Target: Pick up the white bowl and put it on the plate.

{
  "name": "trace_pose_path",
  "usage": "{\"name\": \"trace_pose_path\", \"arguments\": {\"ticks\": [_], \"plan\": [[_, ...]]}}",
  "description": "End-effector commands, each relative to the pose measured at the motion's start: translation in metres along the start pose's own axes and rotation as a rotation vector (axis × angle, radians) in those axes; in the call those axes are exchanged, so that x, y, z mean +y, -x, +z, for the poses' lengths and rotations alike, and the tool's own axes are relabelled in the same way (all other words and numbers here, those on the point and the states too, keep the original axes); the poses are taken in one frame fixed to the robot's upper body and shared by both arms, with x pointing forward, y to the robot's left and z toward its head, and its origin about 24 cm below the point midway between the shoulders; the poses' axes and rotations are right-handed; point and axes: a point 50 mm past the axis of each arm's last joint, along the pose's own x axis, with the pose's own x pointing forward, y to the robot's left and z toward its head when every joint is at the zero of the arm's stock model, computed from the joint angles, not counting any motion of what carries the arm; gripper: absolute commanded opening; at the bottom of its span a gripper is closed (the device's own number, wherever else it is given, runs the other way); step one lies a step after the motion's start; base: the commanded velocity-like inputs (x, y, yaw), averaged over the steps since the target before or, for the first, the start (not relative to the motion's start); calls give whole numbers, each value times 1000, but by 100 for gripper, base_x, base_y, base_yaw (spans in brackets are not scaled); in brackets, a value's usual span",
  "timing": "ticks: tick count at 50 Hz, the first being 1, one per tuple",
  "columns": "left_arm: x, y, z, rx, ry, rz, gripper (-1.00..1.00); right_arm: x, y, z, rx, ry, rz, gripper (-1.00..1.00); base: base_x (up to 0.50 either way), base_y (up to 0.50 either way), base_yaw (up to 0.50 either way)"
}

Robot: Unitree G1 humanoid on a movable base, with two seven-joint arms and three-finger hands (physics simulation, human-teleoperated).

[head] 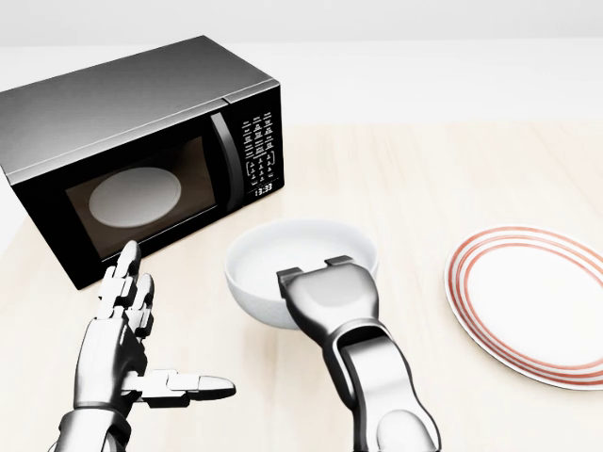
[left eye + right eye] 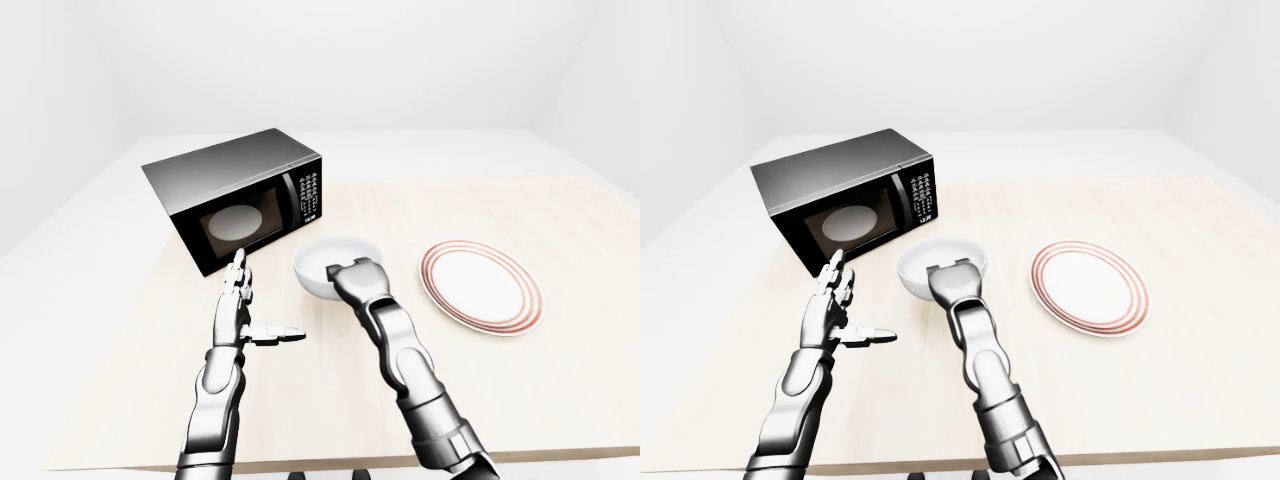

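The white bowl (image 1: 301,250) is held tilted above the wooden table just below the microwave's right end in the head view. My right hand (image 1: 327,282) lies over the bowl's near rim, back of the hand towards the camera. Its fingers grip the rim. The plate (image 1: 537,301), white with red rings, lies flat to the right of the bowl, a short gap away. My left hand (image 1: 174,320) is open and empty to the left of the bowl, fingers up and thumb pointing right, above the table.
A black microwave (image 1: 141,141) with its door shut stands at the upper left, close behind the bowl and my left hand. The light wooden table (image 2: 560,210) runs on to the right; its near edge shows at the bottom of the left-eye view.
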Motion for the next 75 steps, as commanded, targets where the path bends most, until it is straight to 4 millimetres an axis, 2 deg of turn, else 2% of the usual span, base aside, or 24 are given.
{"name": "trace_pose_path", "arguments": {"ticks": [1,23,33,41,54,75], "plan": [[0,0,0,0,0,0,100,-29,8,-2,-1,-25,-104,-100,0,0,0],[0,0,0,0,0,0,100,-43,9,-17,57,19,-244,-100,0,0,0],[0,0,0,0,0,0,100,-41,5,-25,73,17,-272,-100,0,0,0],[0,0,0,0,0,0,100,-47,4,-34,91,16,-316,-100,0,0,0],[0,0,0,0,0,0,100,-46,-3,-61,138,-17,-318,-100,0,0,0],[0,0,0,0,0,0,100,-47,2,-105,221,-62,-336,-100,0,0,0]]}}
